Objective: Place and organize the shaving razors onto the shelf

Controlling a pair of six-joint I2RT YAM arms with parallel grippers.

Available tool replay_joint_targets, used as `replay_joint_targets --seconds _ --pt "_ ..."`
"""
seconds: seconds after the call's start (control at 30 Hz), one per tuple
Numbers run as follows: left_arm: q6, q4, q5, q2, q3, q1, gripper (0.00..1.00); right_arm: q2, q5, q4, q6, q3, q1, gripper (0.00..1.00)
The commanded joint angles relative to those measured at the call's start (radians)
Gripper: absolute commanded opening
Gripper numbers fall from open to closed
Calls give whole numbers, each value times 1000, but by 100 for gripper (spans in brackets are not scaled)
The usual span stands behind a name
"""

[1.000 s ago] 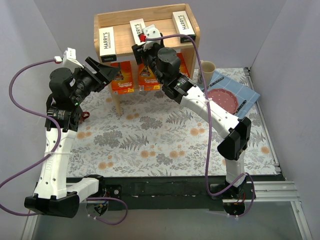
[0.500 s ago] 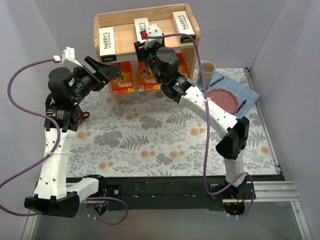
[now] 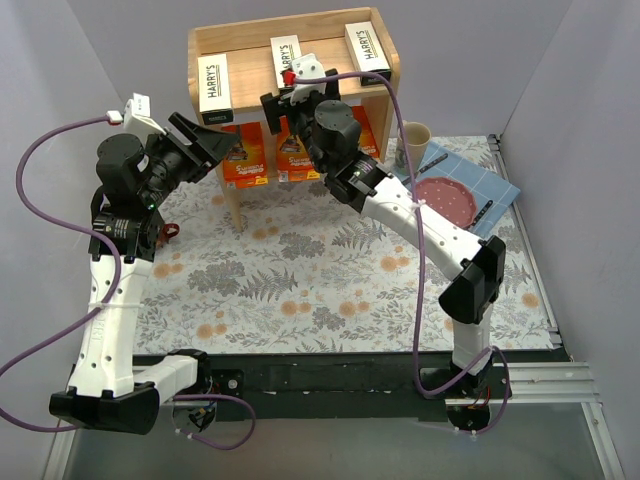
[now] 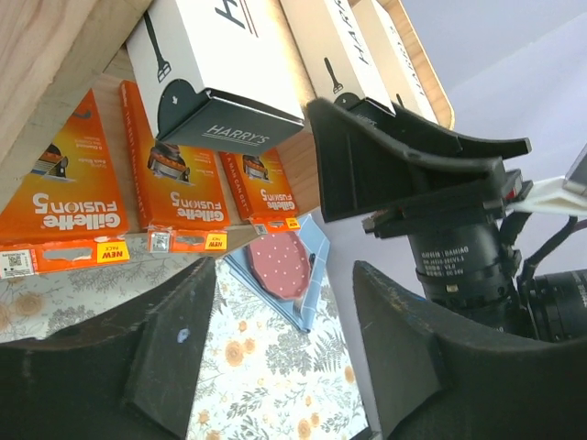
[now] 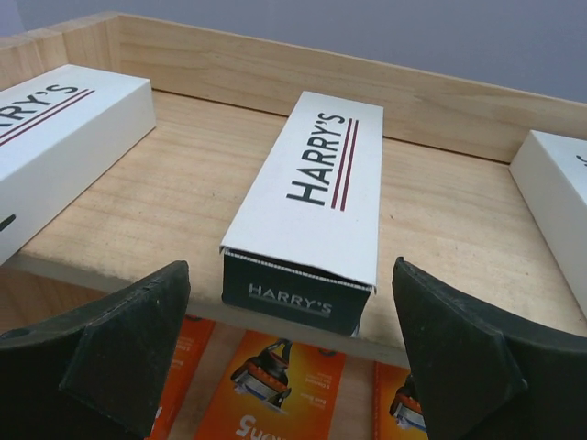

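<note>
Six packs all on shelf (image 3: 250, 75): 3 white boxes (image 3: 213, 85) on top tier, 3 orange packs (image 4: 179, 192) on lower tier. Mid white box (image 5: 307, 197) lies long axis front-to-back on shelf, dark end at shelf front edge, facing my R gripper (image 5: 289, 302). R jaws spread wide, flanking that end w/o touching, nothing held. L gripper (image 4: 284, 275) off shelf's left side, jaws part-spread, empty. R arm nearer. My guess: only straightening remains, else done.

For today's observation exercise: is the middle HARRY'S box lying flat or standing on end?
Lying flat: the middle HARRY'S box shows its long lettered face upward on the wooden shelf.
</note>
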Motion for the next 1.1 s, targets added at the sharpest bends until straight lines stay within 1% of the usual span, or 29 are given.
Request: replay_joint_targets --seconds 0.0,0.03,0.07,0.1,0.23,0.33,0.5,0.8,0.9,1.07 --pt "43 0 32 -3 56 5 43 -172 20 29 11 -102 15 98" --pt "55 9 41 -1 63 5 29 -198 6 17 16 -133 17 98" --pt "92 15 46 0 70 5 9 -249 -6 11 28 -159 17 98" --pt "103 18 46 5 90 5 0 -275 -46 5 28 -219 17 99" --pt "117 17 38 54 129 5 0 -392 -76 2 21 -353 41 98" --pt "118 12 20 88 150 5 0 -421 -60 5 24 -405 43 99" --pt "124 6 -11 154 192 5 0 -424 -30 29 10 -410 43 98" --pt "135 58 -32 249 236 5 0 -438 -36 49 8 -422 26 99" --pt "134 68 -25 264 242 5 0 -446 -40 46 14 -439 12 99" --pt "146 77 -61 278 242 5 0 -461 -50 22 33 -462 -6 98"
